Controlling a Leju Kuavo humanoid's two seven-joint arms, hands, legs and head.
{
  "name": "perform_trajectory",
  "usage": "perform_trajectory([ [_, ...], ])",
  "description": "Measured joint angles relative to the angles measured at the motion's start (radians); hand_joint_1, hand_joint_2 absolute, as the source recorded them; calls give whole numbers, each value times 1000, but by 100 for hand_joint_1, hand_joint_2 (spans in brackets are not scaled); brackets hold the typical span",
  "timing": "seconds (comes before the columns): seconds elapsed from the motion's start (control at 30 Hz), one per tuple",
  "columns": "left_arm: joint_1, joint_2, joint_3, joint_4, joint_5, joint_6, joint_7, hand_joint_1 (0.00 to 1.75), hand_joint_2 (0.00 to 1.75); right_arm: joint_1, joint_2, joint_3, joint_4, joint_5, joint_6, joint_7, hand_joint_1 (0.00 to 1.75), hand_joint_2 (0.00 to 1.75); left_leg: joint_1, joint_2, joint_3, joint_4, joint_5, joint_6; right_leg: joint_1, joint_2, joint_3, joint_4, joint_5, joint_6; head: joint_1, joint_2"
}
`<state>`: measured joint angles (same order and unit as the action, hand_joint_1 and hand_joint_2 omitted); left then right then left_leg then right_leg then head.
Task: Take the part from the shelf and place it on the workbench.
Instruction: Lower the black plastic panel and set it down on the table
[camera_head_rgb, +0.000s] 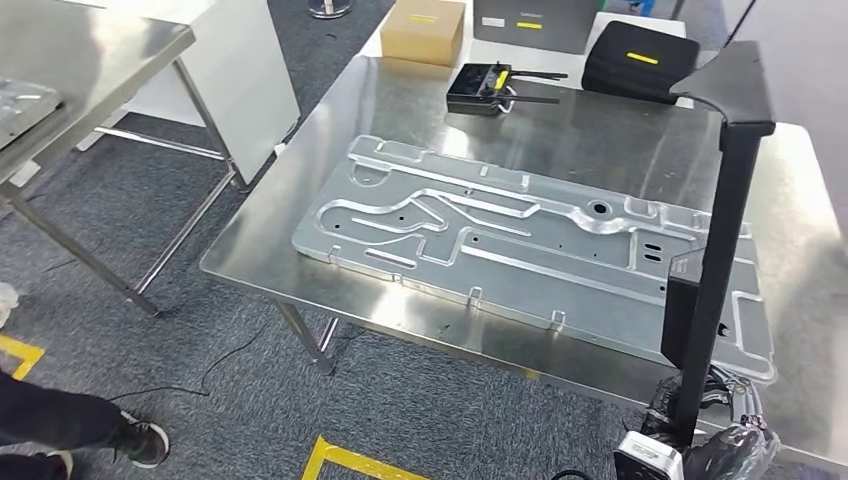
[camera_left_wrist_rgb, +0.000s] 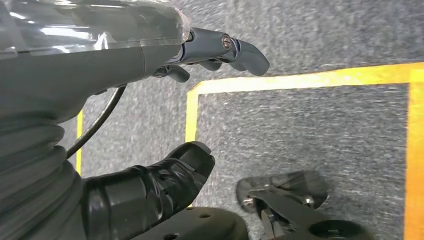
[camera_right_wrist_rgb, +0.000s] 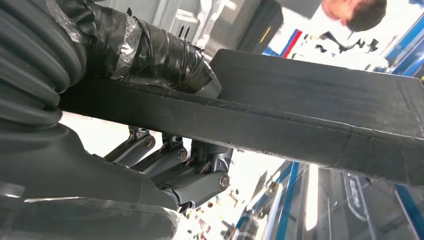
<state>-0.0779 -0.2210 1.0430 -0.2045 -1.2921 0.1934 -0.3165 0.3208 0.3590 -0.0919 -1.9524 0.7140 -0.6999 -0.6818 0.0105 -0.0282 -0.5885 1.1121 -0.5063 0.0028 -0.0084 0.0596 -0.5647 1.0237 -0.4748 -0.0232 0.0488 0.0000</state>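
The part is a long black bar with a flat angled plate at its top. It stands upright over the near right end of the steel workbench. My right hand grips its lower end at the bottom right of the head view. In the right wrist view the taped thumb lies on one side of the bar and the fingers curl around the other. My left hand hangs over the grey carpet, fingers and thumb apart, holding nothing.
A large stamped metal panel covers most of the workbench. At its far end sit a cardboard box, a black device with antennas and a black case. Another steel table stands left. A person's shoe is near yellow floor tape.
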Motion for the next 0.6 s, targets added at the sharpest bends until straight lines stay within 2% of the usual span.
perform_trajectory([
  [0.03,0,0,0,0,0,0,0,0,175,-1,0,0,0,0,0,0,175,175,0,-21,23,-56,22,5,0,9,-1,1,-1,4,0,0],
  [0.07,0,0,0,0,0,0,0,0,175,-1,0,0,0,0,0,0,175,175,-1,-37,36,-87,30,8,-2,18,-3,2,0,9,0,0],
  [0.1,0,1,0,0,0,0,-1,0,175,-1,0,0,0,0,0,0,175,175,-3,-44,39,-96,28,11,-4,26,-7,2,2,15,0,0],
  [0.17,-2,0,0,0,0,0,-1,0,175,2,0,0,-1,0,0,0,175,175,-1,-25,43,-105,33,18,-6,37,-10,1,4,27,0,0],
  [0.23,-2,-1,0,0,0,0,-3,0,175,2,0,0,-3,0,0,-1,175,175,4,-3,49,-118,39,30,-2,8,-26,36,-20,36,3,0],
  [0.3,-2,-2,0,0,0,-1,-4,0,175,0,0,0,-5,-1,0,-2,175,175,4,20,51,-123,40,38,-1,-35,-79,145,-78,43,5,0],
  [0.33,-1,-2,0,0,0,-1,-4,0,175,0,0,0,-5,-2,0,-2,175,175,3,32,51,-123,39,40,-2,-44,-113,210,-104,46,5,0],
  [0.37,0,-2,0,0,0,-1,-4,0,175,1,0,0,-5,-2,0,-2,175,175,2,44,52,-123,37,40,-4,-49,-137,255,-116,48,5,0],
  [0.4,1,-2,0,0,0,-1,-4,0,175,2,0,0,-5,-2,0,-3,175,175,1,56,53,-122,35,40,-6,-52,-144,267,-109,50,5,0],
  [0.43,0,-2,0,0,0,-1,-4,0,175,3,0,0,-5,-2,0,-4,175,175,1,67,54,-121,33,39,-7,-56,-131,238,-83,50,5,0],
  [0.47,0,-3,0,0,0,-2,-4,0,175,4,0,0,-5,0,0,-5,175,175,1,75,58,-119,30,36,-7,-67,-96,171,-47,48,5,0],
  [0.53,-2,-4,0,0,-1,-2,-4,0,175,4,0,0,-6,4,0,-8,175,175,-2,88,62,-115,22,27,-2,-93,-29,42,0,39,5,0],
  [0.57,-3,-5,0,0,-1,-2,-4,0,175,5,0,0,-7,6,0,-9,175,175,-4,92,64,-114,18,21,1,-100,-11,6,7,34,5,0],
  [0.6,-5,-5,0,0,-1,-2,-4,0,175,5,0,0,-7,8,0,-10,175,175,-6,96,65,-113,16,16,4,-100,-8,-2,3,29,5,0],
])
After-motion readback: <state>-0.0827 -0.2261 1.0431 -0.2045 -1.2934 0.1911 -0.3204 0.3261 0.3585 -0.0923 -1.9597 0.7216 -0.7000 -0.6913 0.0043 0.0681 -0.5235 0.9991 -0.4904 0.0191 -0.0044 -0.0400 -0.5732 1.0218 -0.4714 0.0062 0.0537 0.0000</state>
